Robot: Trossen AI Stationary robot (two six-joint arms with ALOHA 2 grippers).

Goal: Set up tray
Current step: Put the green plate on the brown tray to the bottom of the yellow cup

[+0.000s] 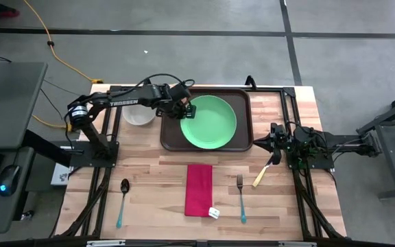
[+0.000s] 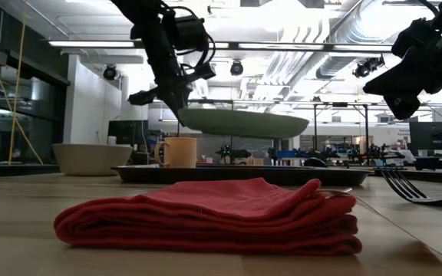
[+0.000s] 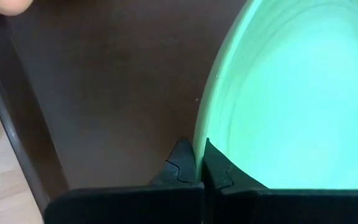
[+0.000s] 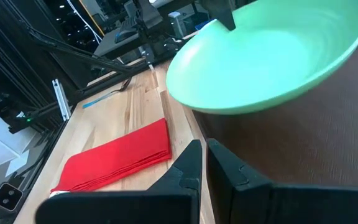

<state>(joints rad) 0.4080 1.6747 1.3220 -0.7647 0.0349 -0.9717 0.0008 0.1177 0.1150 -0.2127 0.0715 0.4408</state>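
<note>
Pinching the green plate's [image 1: 209, 121] rim, our left pincer [image 1: 188, 110] holds it lifted above the tray [image 1: 172, 140] (tilted slightly). Our right pincer [image 1: 274, 130], pressed together, waits beside the tray.

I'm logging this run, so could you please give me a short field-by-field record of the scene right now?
left gripper: shut on the rim of the green plate, held clear above the tray
right gripper: shut, empty, by the tray's right edge
in front of tray: red napkin, spoon, fork, knife
left of tray: white bowl
</note>
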